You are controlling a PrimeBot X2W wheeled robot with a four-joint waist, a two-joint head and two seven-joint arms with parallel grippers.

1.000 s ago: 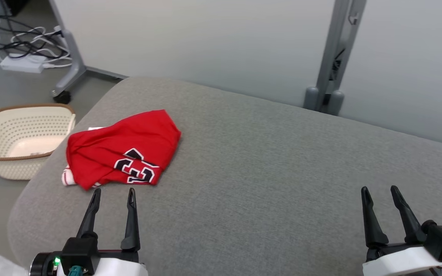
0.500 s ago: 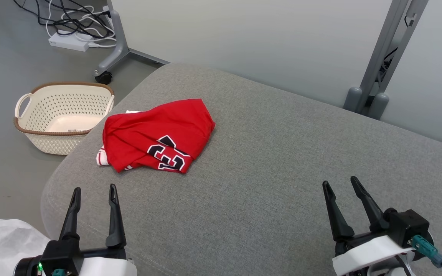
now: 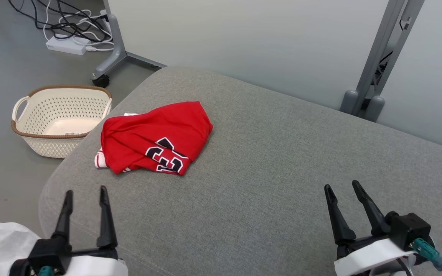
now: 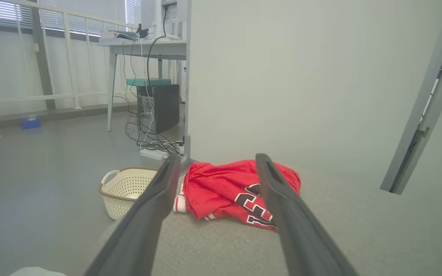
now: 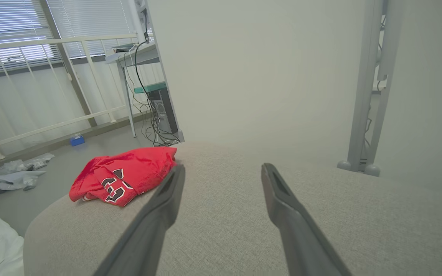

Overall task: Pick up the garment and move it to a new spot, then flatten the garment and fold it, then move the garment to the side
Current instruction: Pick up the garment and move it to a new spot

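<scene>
An office-like lab, judging by the desk (image 4: 144,45), computer tower (image 4: 158,108), tangled cables (image 3: 67,26) and partition wall (image 3: 244,46).

Black tapered fingers (image 3: 105,220), white wrist shells (image 3: 363,258) — teal connector (image 3: 427,252).

Black number (image 3: 165,158), likely 23, on garment (image 3: 148,128).

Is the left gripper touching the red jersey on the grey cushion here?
Apart. The head view shows a strip of bare cushion between the left gripper, jaws open, and the jersey at its near edge.
</scene>
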